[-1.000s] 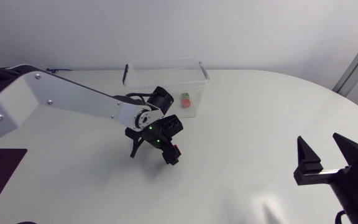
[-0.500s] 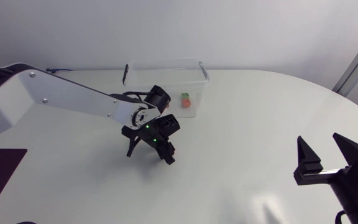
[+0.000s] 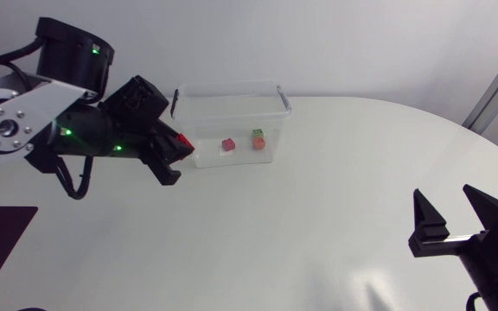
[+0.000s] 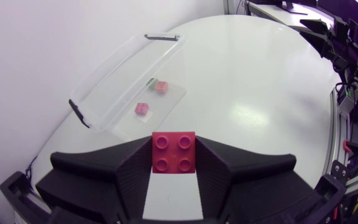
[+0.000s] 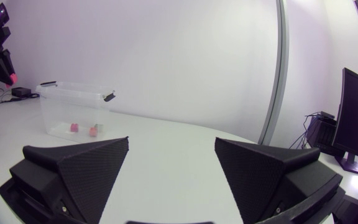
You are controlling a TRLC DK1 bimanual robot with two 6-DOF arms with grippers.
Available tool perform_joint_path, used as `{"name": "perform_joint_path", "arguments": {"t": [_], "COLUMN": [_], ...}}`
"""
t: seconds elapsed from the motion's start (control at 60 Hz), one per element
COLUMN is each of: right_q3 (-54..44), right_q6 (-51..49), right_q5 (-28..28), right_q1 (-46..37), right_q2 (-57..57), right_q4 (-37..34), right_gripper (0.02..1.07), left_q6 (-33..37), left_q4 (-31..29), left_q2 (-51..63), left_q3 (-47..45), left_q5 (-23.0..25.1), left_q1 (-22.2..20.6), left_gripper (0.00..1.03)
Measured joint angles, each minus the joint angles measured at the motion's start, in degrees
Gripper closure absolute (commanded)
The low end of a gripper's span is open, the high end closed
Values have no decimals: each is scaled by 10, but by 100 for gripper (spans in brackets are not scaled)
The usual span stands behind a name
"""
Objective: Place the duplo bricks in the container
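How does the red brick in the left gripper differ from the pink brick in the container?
The red brick is clamped between the fingers of the left gripper, up in the air; the pink brick lies free on the floor of the container. The red brick is outside the container, near one end; the pink brick is inside. The red brick is deeper in colour, the pink brick paler. Both are small bricks.

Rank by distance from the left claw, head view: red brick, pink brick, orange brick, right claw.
1. red brick, gripped in the left claw itself.
2. pink brick, on the container floor, mid-way along.
3. orange brick, in the container just beyond the pink one.
4. right claw, open, far off on the right side.
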Motion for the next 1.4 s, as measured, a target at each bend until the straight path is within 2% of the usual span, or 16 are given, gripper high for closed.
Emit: {"name": "perform_joint_path", "arguments": {"t": [0.133, 0.2, 0.217, 0.233, 0.25, 0.267, 0.283, 0.367, 0.467, 0.517, 0.6, 0.683, 0.867, 1.167, 1.4], "right_q3": [0, 0, 0, 0, 0, 0, 0, 0, 0, 0, 0, 0, 0, 0, 0], "right_q6": [0, 0, 0, 0, 0, 0, 0, 0, 0, 0, 0, 0, 0, 0, 0], "right_q5": [0, 0, 0, 0, 0, 0, 0, 0, 0, 0, 0, 0, 0, 0, 0], "right_q1": [0, 0, 0, 0, 0, 0, 0, 0, 0, 0, 0, 0, 0, 0, 0], "right_q2": [0, 0, 0, 0, 0, 0, 0, 0, 0, 0, 0, 0, 0, 0, 0], "right_q4": [0, 0, 0, 0, 0, 0, 0, 0, 0, 0, 0, 0, 0, 0, 0], "right_gripper": [7, 7, 7, 7, 7, 7, 7, 7, 7, 7, 7, 7, 7, 7, 7], "left_q6": [0, 1, 0, 0, 0, 0, 0, 0, 0, 1, 4, 7, 7, 6, -27], "left_q4": [-5, -21, -26, -28, -29, -32, -33, -37, -38, -25, 30, 35, 46, 80, 167], "left_q2": [19, 77, 102, 122, 143, 167, 185, 264, 263, 243, 187, 152, 88, -97, -267], "left_q3": [14, 78, 108, 133, 162, 196, 221, 349, 360, 327, 219, 150, 88, -33, -191], "left_q5": [-9, -13, -13, -13, -14, -14, -15, -15, -17, -17, -17, -17, -17, -17, -17], "left_q1": [8, 15, 18, 21, 25, 30, 33, 57, 81, 90, 101, 108, 139, 194, 221], "left_gripper": [81, 72, 67, 48, 24, 7, 1, 3, 3, 3, 3, 3, 3, 3, 3]}}
